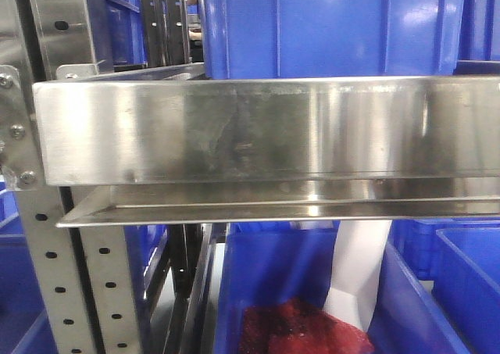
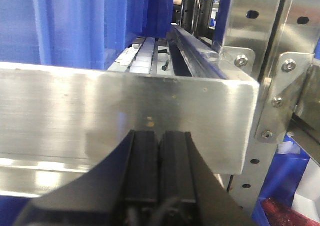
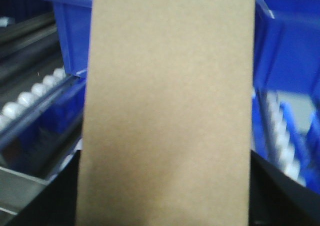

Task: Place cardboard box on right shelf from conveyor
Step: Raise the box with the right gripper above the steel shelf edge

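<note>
Cardboard box (image 3: 167, 86) gripped in the right end effector (image 3: 165, 201).
Its dark fingers flank the box, which is held in front of blue bins (image 3: 285, 46). The left end effector (image 2: 160, 166), pads pressed together and holding nothing, faces the front lip of the left shelf.

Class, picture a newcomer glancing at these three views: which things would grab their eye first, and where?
A plain tan cardboard box fills the middle of the right wrist view. A shiny steel shelf lip spans the front view, with bright blue bins above and below it. The left gripper, shut, sits low in its wrist view.
</note>
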Motion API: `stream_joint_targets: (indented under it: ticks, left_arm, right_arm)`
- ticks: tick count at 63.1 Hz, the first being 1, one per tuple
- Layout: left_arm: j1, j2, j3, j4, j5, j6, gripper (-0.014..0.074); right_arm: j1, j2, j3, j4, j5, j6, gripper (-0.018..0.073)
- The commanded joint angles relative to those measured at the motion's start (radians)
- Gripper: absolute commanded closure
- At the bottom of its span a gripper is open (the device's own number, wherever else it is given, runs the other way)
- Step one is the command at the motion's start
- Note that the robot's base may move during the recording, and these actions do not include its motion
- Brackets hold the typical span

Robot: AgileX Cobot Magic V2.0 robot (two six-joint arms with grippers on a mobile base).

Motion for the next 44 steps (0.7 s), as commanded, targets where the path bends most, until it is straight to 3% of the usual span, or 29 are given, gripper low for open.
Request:
stream_joint_targets:
  ticks: [1,13,31,37,44]
  left_arm:
    - [-0.005,-0.012,-0.003,-0.005,-0.084,-0.005,0.0715]
    - [-0.005,-0.012,-0.003,-0.005,-0.084,-0.005,0.0715]
    - [-0.005,-0.012,-0.003,-0.005,-0.084,-0.005,0.0715]
    - [-0.005,-0.012,-0.003,-0.005,-0.084,-0.005,0.0715]
    - [-0.005,-0.012,-0.003,-0.005,-0.084,-0.005,0.0715]
  right_arm:
    - [0.023,0.129,-0.131,-0.041,-0.100,-0.173,0.0324]
    - [0.030,0.323,-0.268,-0.065,-0.080,-0.552,0.0324]
    - [0.070,0.472,-0.227,-0.074,-0.135,-1.169,0.0324]
    - [0.087,0.505,-0.184,-0.074,-0.192,-1.273,0.0324]
    - [0.090,0.532,-0.121,-0.074,-0.322,-1.280,0.0324]
